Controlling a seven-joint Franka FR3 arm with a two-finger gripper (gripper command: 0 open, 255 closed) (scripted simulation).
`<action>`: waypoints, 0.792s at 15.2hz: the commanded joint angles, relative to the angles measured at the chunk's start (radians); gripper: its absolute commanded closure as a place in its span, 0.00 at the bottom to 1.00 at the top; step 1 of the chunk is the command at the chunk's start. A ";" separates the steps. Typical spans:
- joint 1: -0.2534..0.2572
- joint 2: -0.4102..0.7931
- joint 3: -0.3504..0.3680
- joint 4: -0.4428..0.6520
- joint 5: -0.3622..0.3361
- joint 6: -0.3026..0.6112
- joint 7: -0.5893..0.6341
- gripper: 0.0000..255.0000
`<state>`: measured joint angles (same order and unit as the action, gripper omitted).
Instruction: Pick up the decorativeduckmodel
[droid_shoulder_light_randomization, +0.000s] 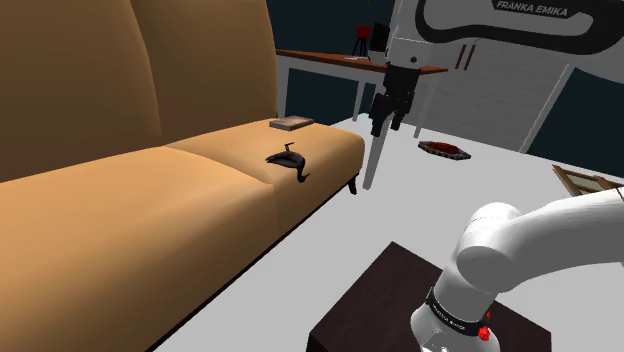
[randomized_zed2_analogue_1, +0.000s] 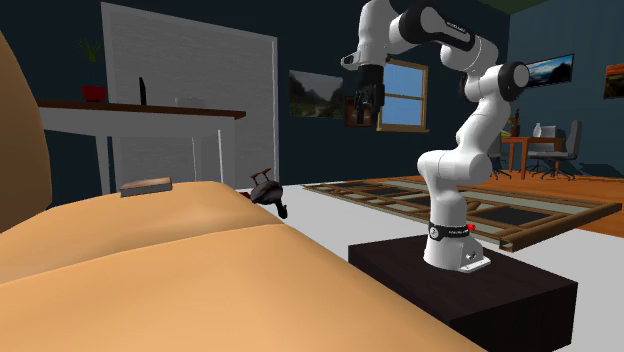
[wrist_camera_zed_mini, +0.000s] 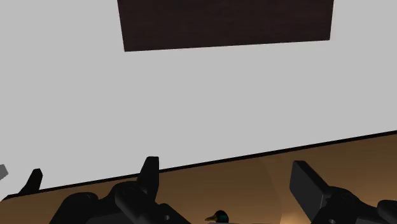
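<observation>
You're looking into the living room of a home. A wide tan sofa (droid_shoulder_light_randomization: 150, 190) takes up one side, with a thin book (droid_shoulder_light_randomization: 291, 123) lying on its seat. On the dark blue wall you can see a framed landscape picture (randomized_zed2_analogue_1: 315, 92) beside a window (randomized_zed2_analogue_1: 405, 95). A brown-topped bench (randomized_zed2_analogue_1: 140, 112) on white legs carries a red bowl (randomized_zed2_analogue_1: 93, 93). Farther back stands a dining table (randomized_zed2_analogue_1: 522, 141) with chairs (randomized_zed2_analogue_1: 573, 150).
</observation>
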<state>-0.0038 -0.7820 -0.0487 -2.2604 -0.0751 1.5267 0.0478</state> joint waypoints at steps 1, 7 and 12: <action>0.000 0.000 0.000 0.000 0.000 0.000 0.000 0.00; 0.023 0.225 -0.043 0.096 0.044 0.118 -0.039 0.00; 0.043 0.420 -0.075 0.212 0.096 0.184 -0.083 0.00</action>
<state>0.0351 -0.4015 -0.1173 -2.0737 0.0096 1.6981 -0.0260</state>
